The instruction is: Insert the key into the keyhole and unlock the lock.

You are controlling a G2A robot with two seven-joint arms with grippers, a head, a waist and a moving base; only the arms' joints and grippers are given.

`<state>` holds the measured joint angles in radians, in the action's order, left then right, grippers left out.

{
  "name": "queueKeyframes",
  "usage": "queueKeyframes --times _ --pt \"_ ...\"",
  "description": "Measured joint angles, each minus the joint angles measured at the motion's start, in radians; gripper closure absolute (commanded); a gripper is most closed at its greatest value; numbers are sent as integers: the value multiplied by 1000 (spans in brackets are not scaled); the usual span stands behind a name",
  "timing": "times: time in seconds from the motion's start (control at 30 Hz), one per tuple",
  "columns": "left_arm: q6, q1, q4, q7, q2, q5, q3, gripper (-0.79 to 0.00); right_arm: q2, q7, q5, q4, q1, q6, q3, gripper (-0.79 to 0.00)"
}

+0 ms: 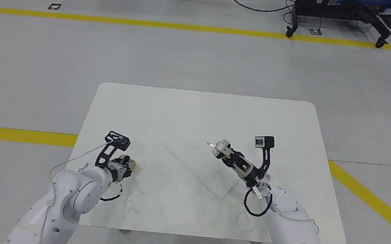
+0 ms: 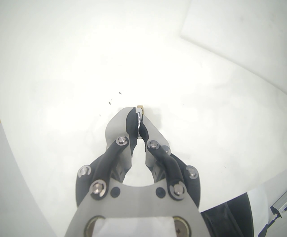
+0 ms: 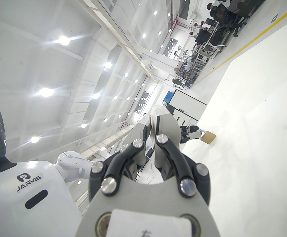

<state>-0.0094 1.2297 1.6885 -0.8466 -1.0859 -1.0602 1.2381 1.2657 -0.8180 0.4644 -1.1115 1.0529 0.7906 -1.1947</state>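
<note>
Lock (image 3: 208, 137): clamped by its shackle in the left pincer (image 2: 137, 112), brass body in the air just past the tips. Key (image 1: 212, 146): pinched in the right pincer (image 3: 154, 114), well apart. Probably pre-insertion; next: closing the gap, lining blade with keyhole.

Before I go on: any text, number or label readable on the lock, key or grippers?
Padlock, held by the left gripper: no print legible.
Key in the right gripper: too small to tell.
White label on the right gripper's base: a mark cut off at the edge, unreadable.
Black tag on that arm's mount: white marks, too small.
</note>
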Motion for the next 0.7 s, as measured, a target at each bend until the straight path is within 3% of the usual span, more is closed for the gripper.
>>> queueKeyframes --times 0.17,0.3,0.53,0.6,0.67,0.7 --pt "0 -2 2 -2 -2 -2 2 -320 0 0 0 0 0 0 0 0" --pt "-5 -3 1 -4 -3 -2 3 -326 0 0 0 0 0 0 0 0" --pt "-4 -11 1 -9 -6 -9 -2 -206 0 0 0 0 0 0 0 0" --pt "-3 -15 -4 -11 -7 -12 -7 -148 0 0 0 0 0 0 0 0" --pt "-2 -21 -10 -14 -9 -14 -13 -22 0 0 0 0 0 0 0 0" --pt "-1 -23 -13 -14 -10 -15 -15 0 0 0 0 0 0 0 0 0"
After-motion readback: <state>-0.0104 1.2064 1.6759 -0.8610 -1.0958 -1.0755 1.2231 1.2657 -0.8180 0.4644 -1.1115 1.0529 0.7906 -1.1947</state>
